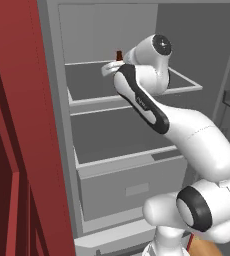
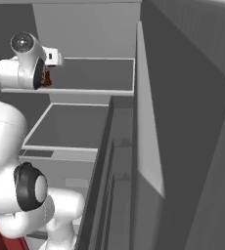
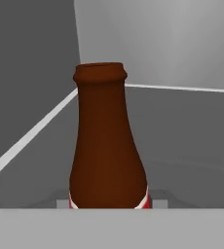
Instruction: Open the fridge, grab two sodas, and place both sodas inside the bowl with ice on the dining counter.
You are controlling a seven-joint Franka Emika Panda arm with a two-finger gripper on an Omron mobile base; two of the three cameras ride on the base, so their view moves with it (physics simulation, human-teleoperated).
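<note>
Already the tool (image 3: 108,206) is clamped on a soda (image 3: 107,146) standing on the fridge (image 1: 57,125)'s upper shelf (image 2: 92,73). Pulling it out too low could knock the bottle's base against that shelf's white edge and loosen the grip.

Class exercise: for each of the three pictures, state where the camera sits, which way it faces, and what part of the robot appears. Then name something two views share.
Left base view: behind the arm on its left, facing the open fridge; the arm rises from the lower right.
Right base view: behind on the right, facing the same shelves, the fridge door alongside; the arm stands at left.
Hand view: on the hand, looking along the gripper at a soda bottle.
Shared: the bottle appears in all three.
</note>
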